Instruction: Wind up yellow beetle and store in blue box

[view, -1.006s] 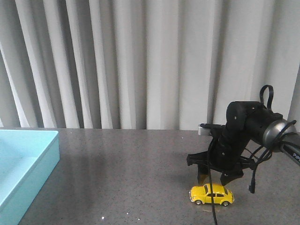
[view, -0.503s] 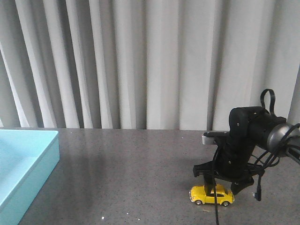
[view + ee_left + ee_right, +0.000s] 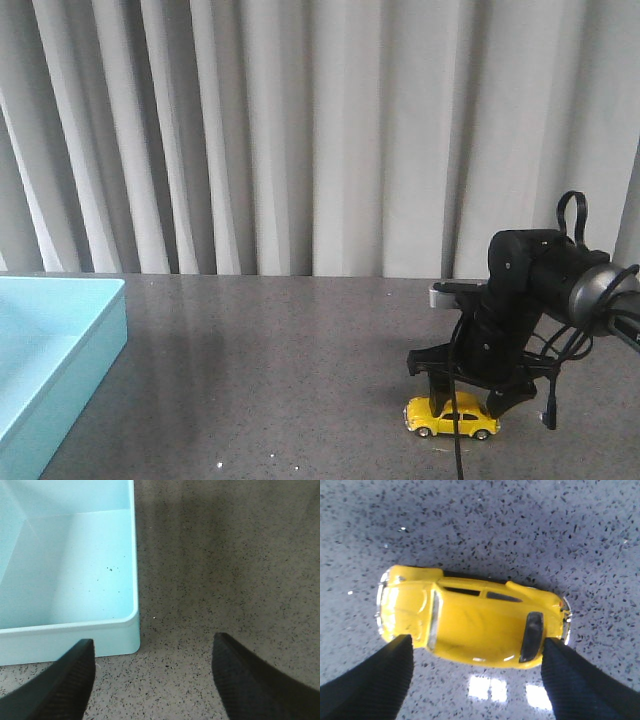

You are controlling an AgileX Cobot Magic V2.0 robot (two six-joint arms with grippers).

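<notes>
The yellow beetle (image 3: pixel 452 416) stands on its wheels on the dark speckled table at the front right. It fills the right wrist view (image 3: pixel 470 622), lying lengthwise between the fingers. My right gripper (image 3: pixel 462 396) is open and low over the car, one finger near each end, not closed on it. The blue box (image 3: pixel 45 350) sits at the far left edge of the table. Its near corner shows in the left wrist view (image 3: pixel 75 580), empty inside. My left gripper (image 3: pixel 152 680) is open and empty over bare table beside that corner.
Grey curtains hang behind the table. A black cable (image 3: pixel 457 440) hangs from the right arm in front of the car. The dark tabletop (image 3: pixel 280 370) stretches between the box and the car.
My right gripper has come down over the yellow beetle and shifted slightly right, its fingers now at the car's level. The car and the box have not moved.
</notes>
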